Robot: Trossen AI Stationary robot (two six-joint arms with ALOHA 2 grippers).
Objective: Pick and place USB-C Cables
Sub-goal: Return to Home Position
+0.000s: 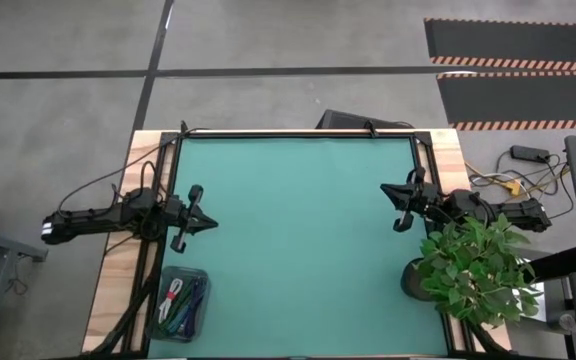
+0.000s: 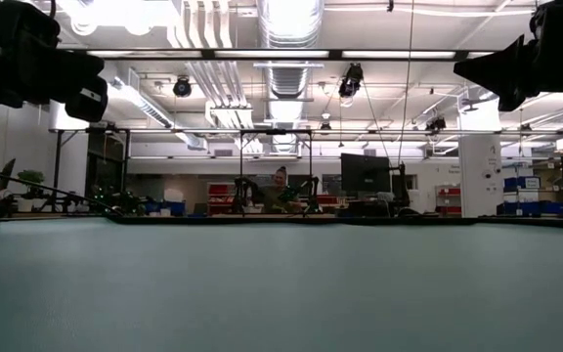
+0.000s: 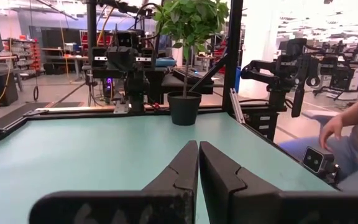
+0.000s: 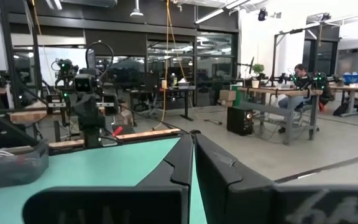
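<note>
Gray bin (image 1: 206,290) sitting at the tabletop's near-left corner, holding USB-C Cables (image 1: 180,300) (bundled). Left claw (image 1: 211,222) and right claw (image 1: 388,192) hovering by the side edges, both pressed together.

High cam: we look straight down on the whole teal surface (image 1: 298,230), with the left arm (image 1: 98,218) and right arm (image 1: 488,208) both in frame. Low cam sits at surface level, facing across into the room. Each wrist cam looks forward past its own jaws, along the surface, towards the opposite arm. Left wrist and high share the potted plant (image 3: 184,107).
</note>
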